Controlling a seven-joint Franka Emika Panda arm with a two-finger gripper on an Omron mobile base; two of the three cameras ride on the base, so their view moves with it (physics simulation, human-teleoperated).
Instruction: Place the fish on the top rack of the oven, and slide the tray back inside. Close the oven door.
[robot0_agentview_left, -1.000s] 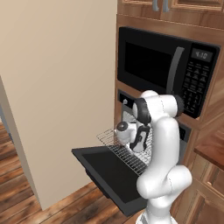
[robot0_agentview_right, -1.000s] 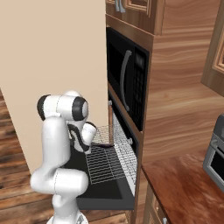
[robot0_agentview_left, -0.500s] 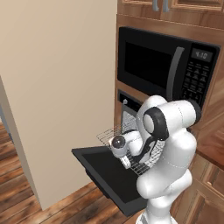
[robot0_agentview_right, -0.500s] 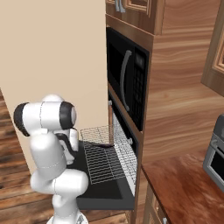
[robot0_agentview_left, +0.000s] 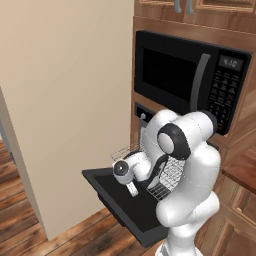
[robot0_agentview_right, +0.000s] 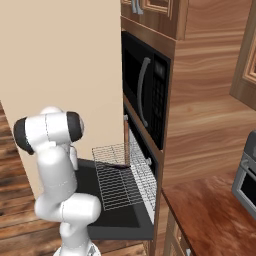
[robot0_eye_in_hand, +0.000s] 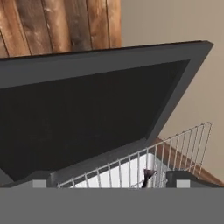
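Low, arm folded, gripper (robot0_eye_in_hand: 109, 183) agape over oven door (robot0_eye_in_hand: 87, 118)

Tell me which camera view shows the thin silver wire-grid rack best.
The right base view: the thin silver wire-grid rack lies pulled out over the open black oven door, nearly all visible. The left base view has the arm covering much of it; the hand view catches one corner.

Arm folded low, elbow high — tool (robot0_eye_in_hand: 107, 177) jaws spread wide.
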